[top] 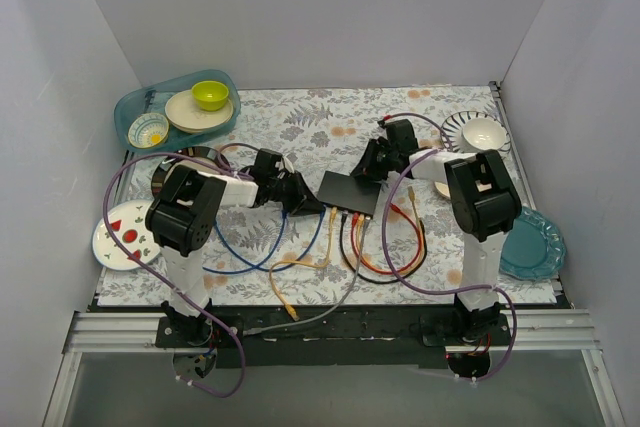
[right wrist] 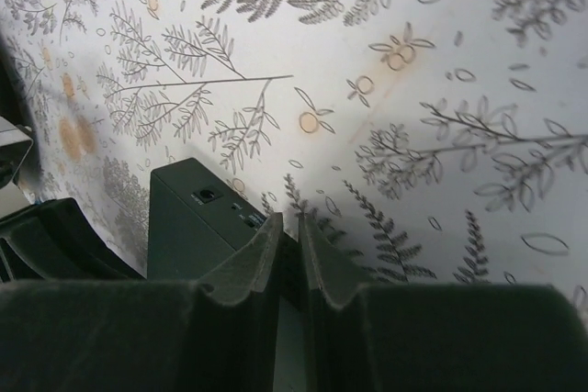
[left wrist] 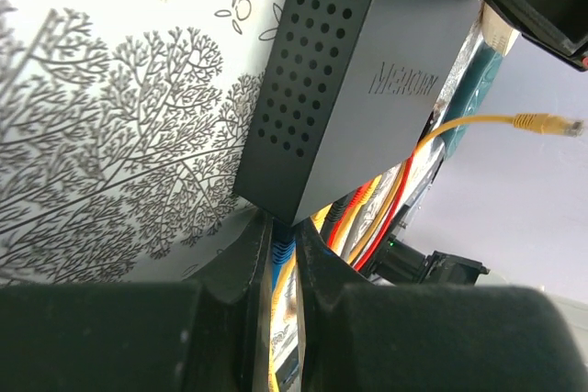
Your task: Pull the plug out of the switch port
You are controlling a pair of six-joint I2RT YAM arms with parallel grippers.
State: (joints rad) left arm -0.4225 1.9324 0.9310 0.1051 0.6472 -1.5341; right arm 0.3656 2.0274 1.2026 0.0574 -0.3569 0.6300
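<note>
The switch (top: 350, 191) lies mid-surface (top: 300, 132) between our two arms. In the top view its long axis runs roughly left to right, slightly slanted. Its ports line the near long edge, and the cables (left wrist: 363, 213) run out of them toward the arm bases. Our left claw (left wrist: 283, 243) sits at the near left corner of the switch, right against the port edge. Its fingers are drawn almost together, and the wrist view shows a blue plug (left wrist: 282, 251) in the narrow slit between them, so we judge the plug to be pinched there, at the leftmost port. Our right claw (right wrist: 289, 231) is at the opposite side, against the far right edge of the switch, where a small round socket shows. Its fingers stand nearly closed too, and we see nothing between them. Whether the tips press on the box or merely rest beside it, we cannot tell. The coming move turns on one relation: the plug sits square to the long axis, so it should come out toward the near side, away from the port edge. The left arm is the nearer one and is already on the plug. The right arm is placed to keep the box from sliding along with the pull, and we judge that sliding to be the main risk.
</note>
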